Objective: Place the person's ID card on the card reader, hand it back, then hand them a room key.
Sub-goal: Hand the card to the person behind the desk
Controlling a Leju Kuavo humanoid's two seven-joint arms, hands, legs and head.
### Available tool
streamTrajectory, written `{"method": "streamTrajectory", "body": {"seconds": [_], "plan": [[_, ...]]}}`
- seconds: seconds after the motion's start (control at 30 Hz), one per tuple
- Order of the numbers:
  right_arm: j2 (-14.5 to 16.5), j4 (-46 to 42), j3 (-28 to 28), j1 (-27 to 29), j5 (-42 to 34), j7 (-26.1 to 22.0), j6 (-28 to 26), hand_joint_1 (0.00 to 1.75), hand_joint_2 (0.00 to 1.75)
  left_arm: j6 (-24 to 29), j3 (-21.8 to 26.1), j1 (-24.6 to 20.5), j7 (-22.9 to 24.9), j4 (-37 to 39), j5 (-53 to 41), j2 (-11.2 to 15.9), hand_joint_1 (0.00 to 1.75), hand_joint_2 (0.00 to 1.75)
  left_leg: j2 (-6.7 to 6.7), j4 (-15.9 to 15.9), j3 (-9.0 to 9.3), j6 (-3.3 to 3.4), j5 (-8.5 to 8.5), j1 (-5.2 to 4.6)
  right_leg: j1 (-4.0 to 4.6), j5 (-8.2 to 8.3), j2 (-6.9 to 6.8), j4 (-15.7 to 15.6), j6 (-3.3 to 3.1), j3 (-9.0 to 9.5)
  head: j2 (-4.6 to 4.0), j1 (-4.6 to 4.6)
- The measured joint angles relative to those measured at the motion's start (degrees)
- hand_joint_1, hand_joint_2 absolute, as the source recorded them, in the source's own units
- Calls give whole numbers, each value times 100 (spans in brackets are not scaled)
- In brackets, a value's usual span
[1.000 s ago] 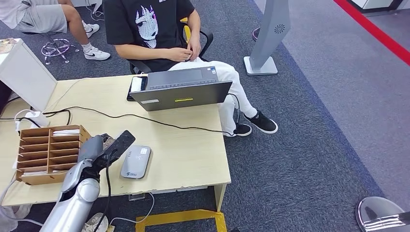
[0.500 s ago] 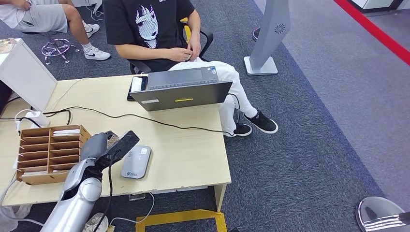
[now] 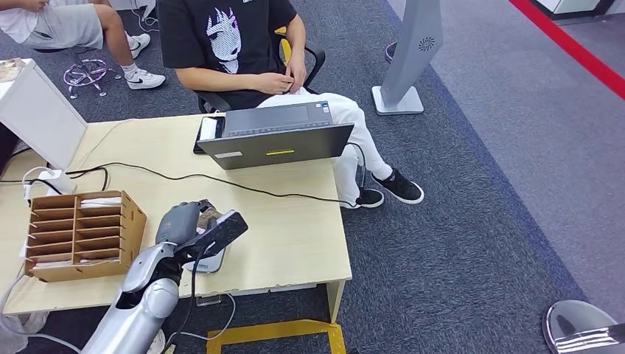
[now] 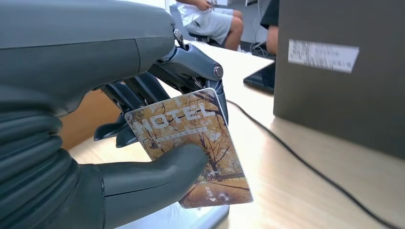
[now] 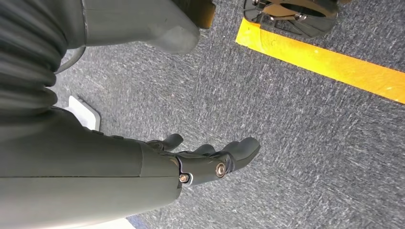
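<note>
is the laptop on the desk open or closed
Open. The laptop shows its keyboard deck with the lid tilted back toward the robot, standing up above the desk.

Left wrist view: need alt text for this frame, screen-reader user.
The robot's left hand pinches a card printed HOTEL, with an autumn-tree picture, between its thumb and dark fingers above a light wooden desk. A black cable runs across the desk past the grey back of a laptop bearing a white label.

Open laptop beside wooden organizer.
</note>
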Motion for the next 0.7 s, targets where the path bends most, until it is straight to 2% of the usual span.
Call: {"method": "streamTrajectory", "body": {"seconds": [0.5, 0.7], "plan": [[43, -1, -2, 3, 9, -9, -1, 0, 175, -26, -139, 137, 21, 131, 5, -44, 175, 175, 0, 0, -2, 0, 0, -1, 0, 0, 0, 0, 0, 0, 0, 1], [55, -11, -2, 8, 32, -11, 3, 0, 175, 40, -156, 158, 329, 448, -150, 35, 175, 175, 0, -1, -2, 0, 0, -1, 0, 0, 0, 0, 0, 1, 0, 1]]}}
